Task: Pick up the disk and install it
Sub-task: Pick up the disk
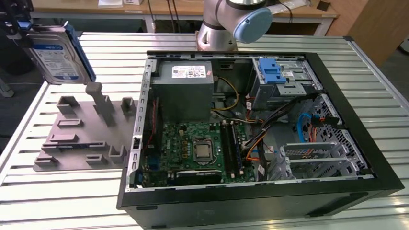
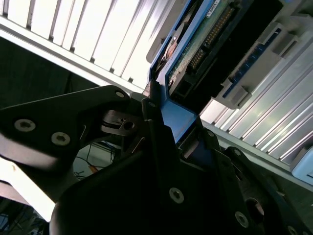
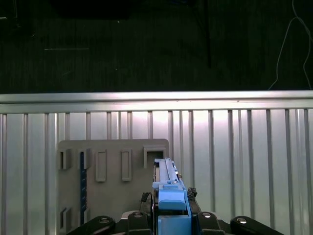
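Observation:
The disk [image 1: 56, 53], silver-grey with a white and blue label and a blue bracket, hangs upright in the air at the exterior view's far left. It is above the back of the grey holder plate [image 1: 76, 136]. My gripper [image 1: 26, 32] is shut on its upper end. In the first wrist view the disk [image 3: 168, 188] shows edge-on between the fingers of the gripper [image 3: 169, 218], with the holder plate [image 3: 110, 183] below. The second wrist view shows the disk [image 2: 198, 54] from its underside, the gripper [image 2: 168, 125] clamped on the blue bracket.
An open black computer case [image 1: 357, 143] lies to the exterior view's right of the plate. Inside are a grey metal box [image 1: 185, 88], a green board [image 1: 191, 148] and a silver cage with a blue latch [image 1: 273, 73]. The slatted table [image 1: 64, 196] carries everything.

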